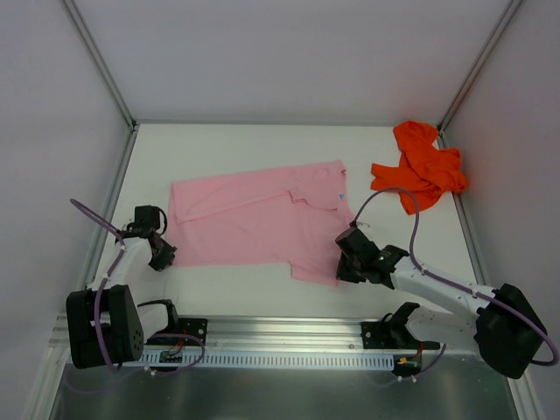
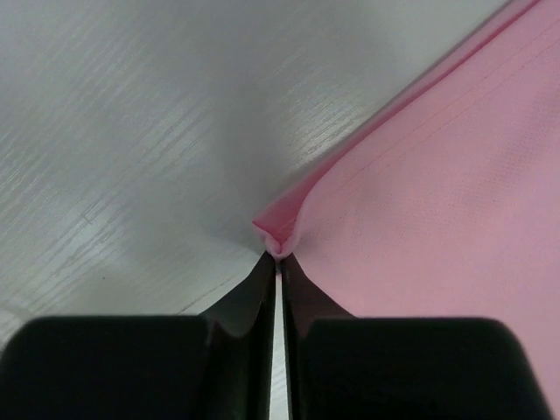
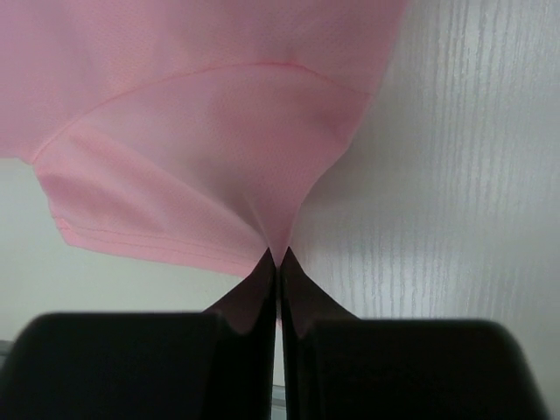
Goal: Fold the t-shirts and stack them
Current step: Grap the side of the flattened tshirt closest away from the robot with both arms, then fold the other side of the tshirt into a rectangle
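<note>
Robot lab cell, not a home. White tabletop (image 1: 262,293) walled by plain white panels (image 1: 289,52) along its far, left and right edges. Aluminium profile posts (image 1: 100,63) rise at the far corners. Slotted metal rail (image 1: 289,357) along the near edge, left arm (image 1: 105,306) and right arm (image 1: 437,289) bolted there, purple cables (image 1: 87,212) exposed. Props: pink t-shirt (image 1: 254,223) mid-tabletop, orange t-shirt (image 1: 420,166) bunched at the far right corner.

Reading no text, label, brand or number anywhere; noting tiny pale mark (image 1: 341,194) on pink t-shirt (image 1: 254,223), appearing too small to decipher.
</note>
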Available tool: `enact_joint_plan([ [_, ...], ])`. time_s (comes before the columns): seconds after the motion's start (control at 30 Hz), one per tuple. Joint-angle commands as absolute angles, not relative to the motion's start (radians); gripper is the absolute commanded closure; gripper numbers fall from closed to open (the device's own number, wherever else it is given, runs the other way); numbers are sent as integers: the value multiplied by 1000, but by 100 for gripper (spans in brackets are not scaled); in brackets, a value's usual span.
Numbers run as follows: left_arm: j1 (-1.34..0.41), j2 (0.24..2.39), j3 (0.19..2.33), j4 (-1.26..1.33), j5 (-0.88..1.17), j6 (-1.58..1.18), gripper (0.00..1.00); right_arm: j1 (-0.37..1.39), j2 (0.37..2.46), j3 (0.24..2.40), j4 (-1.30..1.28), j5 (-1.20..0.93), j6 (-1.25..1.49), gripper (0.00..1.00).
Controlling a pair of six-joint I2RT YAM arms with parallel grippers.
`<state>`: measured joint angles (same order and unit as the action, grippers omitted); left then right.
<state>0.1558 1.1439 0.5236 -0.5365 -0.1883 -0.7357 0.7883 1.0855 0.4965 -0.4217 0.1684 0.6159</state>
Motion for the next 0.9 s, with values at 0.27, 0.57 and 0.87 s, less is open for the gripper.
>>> enact_joint_plan([
  [0.27,130,1063,655,-477,-101,-615,100,727,950,728,-511,181,479,99],
  [0.57,130,1092,845,-443,-132,-528,100,537,1041,942,-520,63,336,99],
  [0.87,130,1259,913,-385,-187,-586,100,459,1331,1193,-430,-92,223,99],
])
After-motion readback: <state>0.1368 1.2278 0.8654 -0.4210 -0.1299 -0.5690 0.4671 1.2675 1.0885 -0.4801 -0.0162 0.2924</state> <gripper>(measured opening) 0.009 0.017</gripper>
